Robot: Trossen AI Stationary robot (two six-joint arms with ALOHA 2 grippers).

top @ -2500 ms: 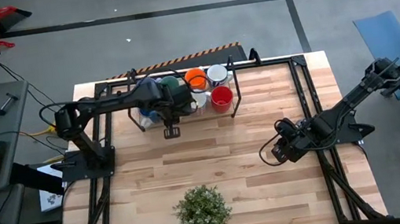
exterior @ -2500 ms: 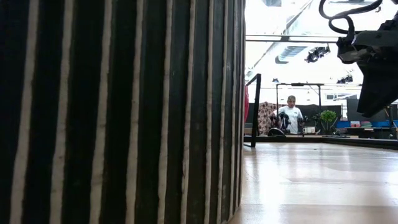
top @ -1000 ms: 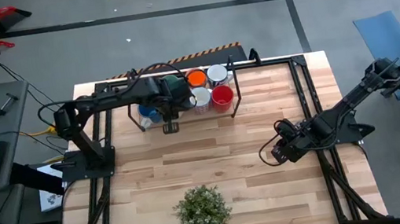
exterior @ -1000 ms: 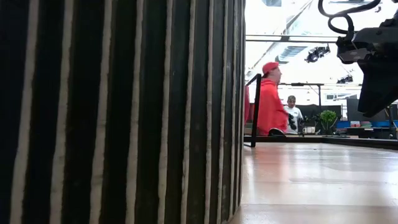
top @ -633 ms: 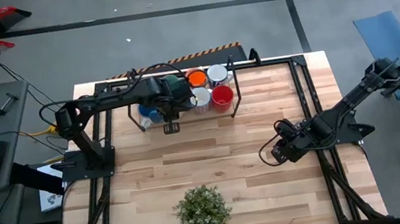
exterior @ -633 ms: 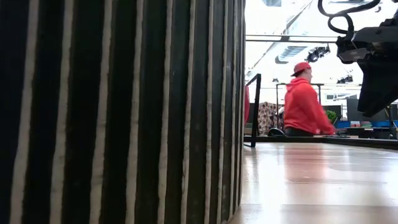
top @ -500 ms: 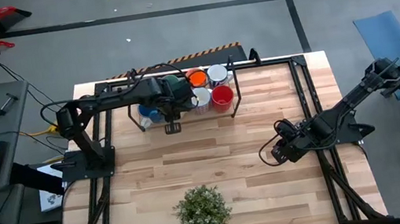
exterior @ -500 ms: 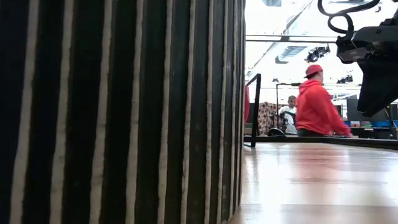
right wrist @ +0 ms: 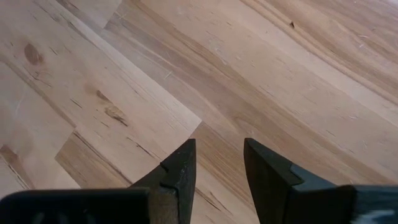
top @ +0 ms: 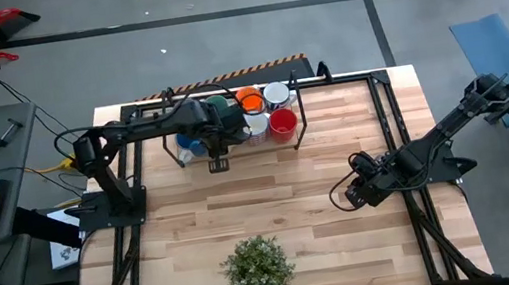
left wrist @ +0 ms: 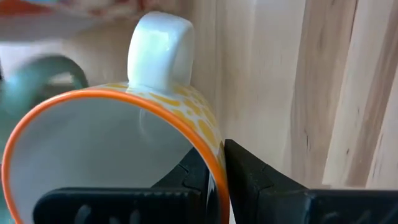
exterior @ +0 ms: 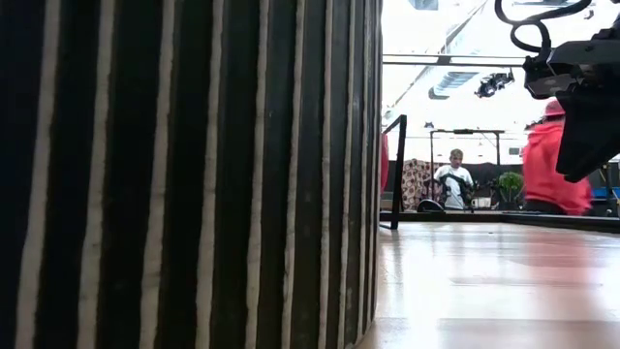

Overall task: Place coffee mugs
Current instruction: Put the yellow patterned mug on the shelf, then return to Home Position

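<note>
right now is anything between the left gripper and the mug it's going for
No. The left gripper is already shut on the rim of a white mug with an orange rim, one finger inside and one outside, beside the cluster of mugs at the table's far edge. The right gripper hangs open over bare table.

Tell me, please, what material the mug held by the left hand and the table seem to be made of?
Mug: probably glazed ceramic; glossy white inside and handle, orange rim, yellow spots. Table: wood, pale planks with visible grain and knots, smooth finish.
</note>
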